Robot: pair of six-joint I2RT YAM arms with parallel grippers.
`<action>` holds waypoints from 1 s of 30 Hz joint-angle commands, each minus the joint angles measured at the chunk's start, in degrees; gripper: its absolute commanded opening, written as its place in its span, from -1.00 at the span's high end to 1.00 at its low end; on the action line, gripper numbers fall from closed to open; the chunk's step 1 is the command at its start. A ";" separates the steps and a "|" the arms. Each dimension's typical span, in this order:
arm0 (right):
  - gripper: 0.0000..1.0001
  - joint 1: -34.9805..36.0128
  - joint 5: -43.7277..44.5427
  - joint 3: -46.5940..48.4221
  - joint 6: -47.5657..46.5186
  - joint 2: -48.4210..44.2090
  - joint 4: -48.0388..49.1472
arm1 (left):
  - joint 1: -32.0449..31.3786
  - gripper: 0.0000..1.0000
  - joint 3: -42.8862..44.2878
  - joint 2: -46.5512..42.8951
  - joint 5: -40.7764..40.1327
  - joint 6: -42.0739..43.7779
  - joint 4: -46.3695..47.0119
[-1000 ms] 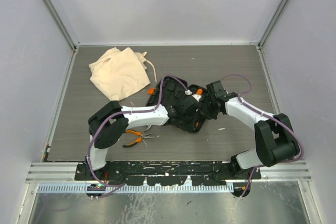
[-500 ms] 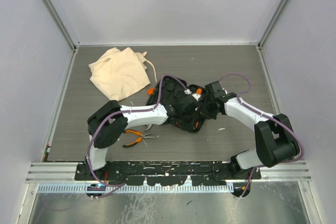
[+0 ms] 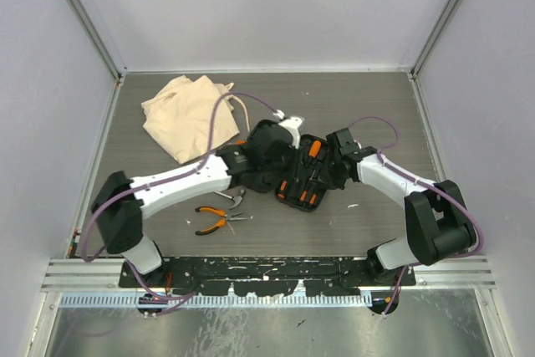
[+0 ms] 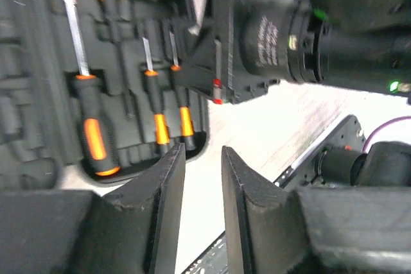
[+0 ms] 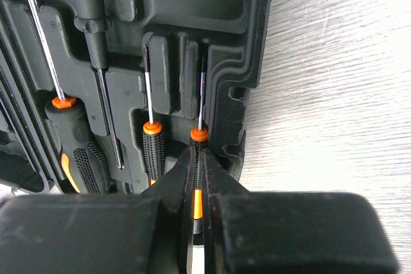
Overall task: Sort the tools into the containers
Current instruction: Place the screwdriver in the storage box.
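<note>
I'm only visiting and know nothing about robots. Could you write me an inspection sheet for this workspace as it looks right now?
Surface: grey wood-grain table.
Job's things: black tool case lies open, with screwdrivers in its slots. The pliers and hammer lie loose on the table. The cloth bag sits far left.
Clutter: one white scrap near the case.
Hands: left hand is open and empty, raised well above the case. Right hand is shut on the small screwdriver in the outermost slot.
Cables: purple cables loop along both arms.
Surroundings: pale walls and a metal rail at the near edge.
</note>
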 commanded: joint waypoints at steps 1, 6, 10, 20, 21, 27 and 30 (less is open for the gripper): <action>0.85 -2.30 6.78 -0.58 -3.86 1.76 -2.03 | 6.22 0.38 -3.15 -6.91 -3.87 1.34 -1.84; 0.80 -4.98 7.75 0.56 -5.75 1.12 -3.10 | 13.38 0.25 -6.58 -12.56 -7.05 3.98 -7.90; 0.79 -8.42 6.64 0.84 -8.08 1.43 -3.83 | 17.82 0.18 -8.69 -16.28 -7.70 5.02 -11.26; 0.71 -11.59 6.14 2.39 -10.73 -1.32 -5.79 | 24.43 0.07 -12.66 -20.87 -10.16 5.20 -17.26; 0.70 -12.02 5.54 2.47 -10.96 -1.54 -5.66 | 25.24 0.06 -12.81 -21.00 -10.19 5.07 -17.88; 0.46 -12.58 3.84 3.37 -12.47 -6.14 -4.64 | 27.95 -0.11 -13.68 -22.43 -13.55 5.17 -21.68; 0.36 -12.56 2.19 4.05 -12.94 -8.37 -4.44 | 29.28 -0.19 -14.33 -24.28 -14.86 5.05 -22.73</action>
